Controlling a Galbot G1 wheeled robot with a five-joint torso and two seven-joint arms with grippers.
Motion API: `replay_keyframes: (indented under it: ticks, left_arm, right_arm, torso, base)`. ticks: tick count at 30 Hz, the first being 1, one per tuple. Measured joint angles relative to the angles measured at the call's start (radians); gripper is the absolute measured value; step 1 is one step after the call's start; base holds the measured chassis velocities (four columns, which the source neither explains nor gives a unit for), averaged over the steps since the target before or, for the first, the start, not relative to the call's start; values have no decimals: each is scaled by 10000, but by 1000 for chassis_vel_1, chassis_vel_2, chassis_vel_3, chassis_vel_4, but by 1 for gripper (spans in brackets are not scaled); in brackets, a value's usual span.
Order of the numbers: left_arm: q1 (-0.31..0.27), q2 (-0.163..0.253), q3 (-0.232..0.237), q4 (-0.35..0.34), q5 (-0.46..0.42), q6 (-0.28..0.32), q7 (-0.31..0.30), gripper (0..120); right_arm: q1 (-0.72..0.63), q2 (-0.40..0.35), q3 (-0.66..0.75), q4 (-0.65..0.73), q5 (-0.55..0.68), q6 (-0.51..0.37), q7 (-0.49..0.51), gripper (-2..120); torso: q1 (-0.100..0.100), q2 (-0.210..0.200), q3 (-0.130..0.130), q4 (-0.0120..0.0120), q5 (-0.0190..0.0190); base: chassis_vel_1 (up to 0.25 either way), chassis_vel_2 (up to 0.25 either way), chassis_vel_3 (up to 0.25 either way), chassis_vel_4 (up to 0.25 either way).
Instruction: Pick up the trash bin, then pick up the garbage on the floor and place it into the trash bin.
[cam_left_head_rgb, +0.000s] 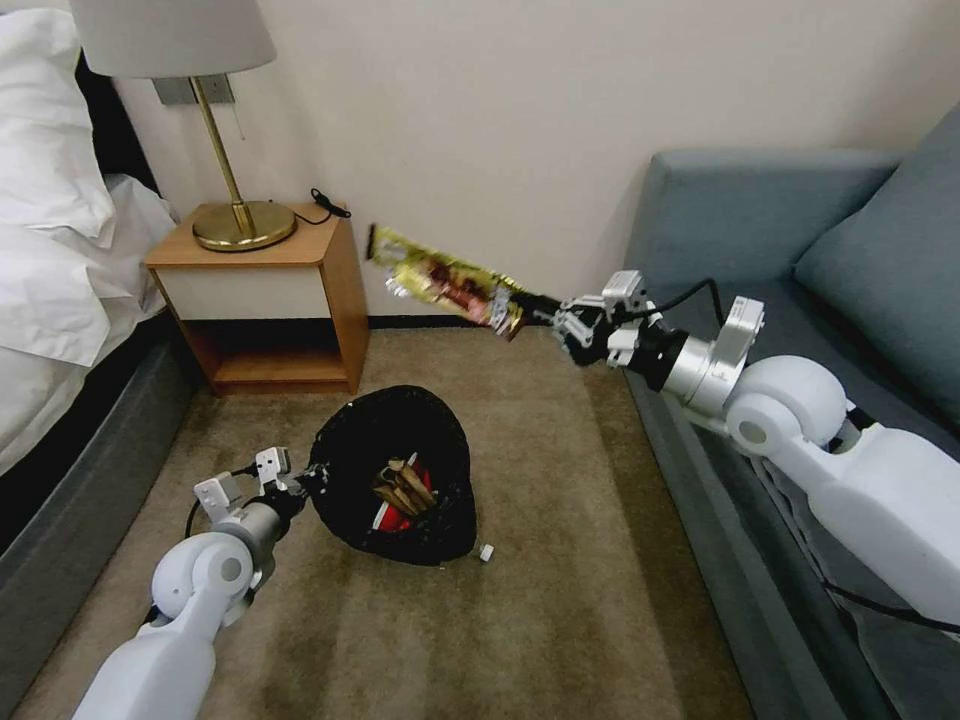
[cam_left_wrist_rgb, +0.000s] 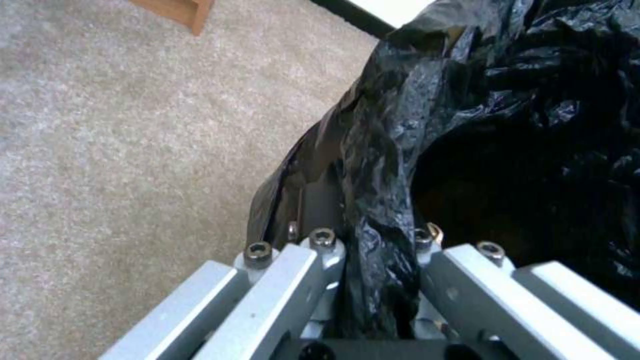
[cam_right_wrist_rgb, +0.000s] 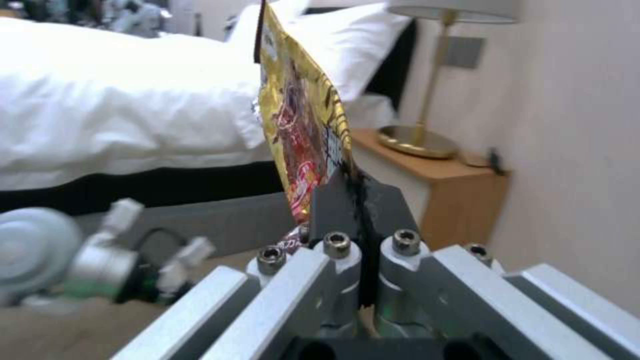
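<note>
Gripping the rim of the trash bin (cam_left_head_rgb: 395, 470), the left gripper (cam_left_head_rgb: 312, 478) has its fingers clamped on the black bag lining; bin tilted above the carpet (cam_left_head_rgb: 560, 600), brown paper and red packet visible inside. Right gripper (cam_left_head_rgb: 553, 318) is closed on one end of the gold-yellow wrapper (cam_left_head_rgb: 447, 280) (held in the air, above and beyond the bin), near the sofa (cam_left_head_rgb: 760, 230) front edge and level with the nightstand (cam_left_head_rgb: 265, 300).

White rounded arms, silver wrists, black cables, screw-studded grey fingers (cam_left_wrist_rgb: 280, 295).
</note>
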Motion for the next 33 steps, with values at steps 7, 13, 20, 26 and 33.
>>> replay_keyframes:
  ticks: [7, 13, 20, 26, 33]
  left_arm:
    - [-74, -9, 112, -132, -4, 90, -81, 3]
    - [-91, -31, 202, -281, -16, 171, -139, 3]
    - [68, -78, 233, -688, -75, 288, -250, 3]
    - [470, -60, 30, -1143, -193, 355, -293, 3]
    - [875, 70, -184, -1543, -376, 415, -304, 3]
  right_arm:
    - [-223, -143, -230, 566, -158, -8, -74, 0]
    - [-450, -166, -511, 862, -412, -11, -117, 0]
    - [-554, 460, -1482, 498, -1396, 15, -300, 0]
    - [-349, 1475, -2533, -612, -2492, 211, -469, 0]
    - [-369, 2010, -2746, -1929, -3691, 718, -984, 0]
  torso:
    - [0, 0, 0, -1, 1]
    - [0, 0, 0, -1, 0]
    - [0, 0, 0, -1, 0]
    - [0, 0, 2, 1, -1]
    - [0, 0, 1, 1, 0]
  base:
    - [0, 0, 0, 0]
    - [0, 0, 0, 0]
    - [0, 0, 0, 0]
    - [0, 0, 0, 0]
    - [0, 0, 0, 0]
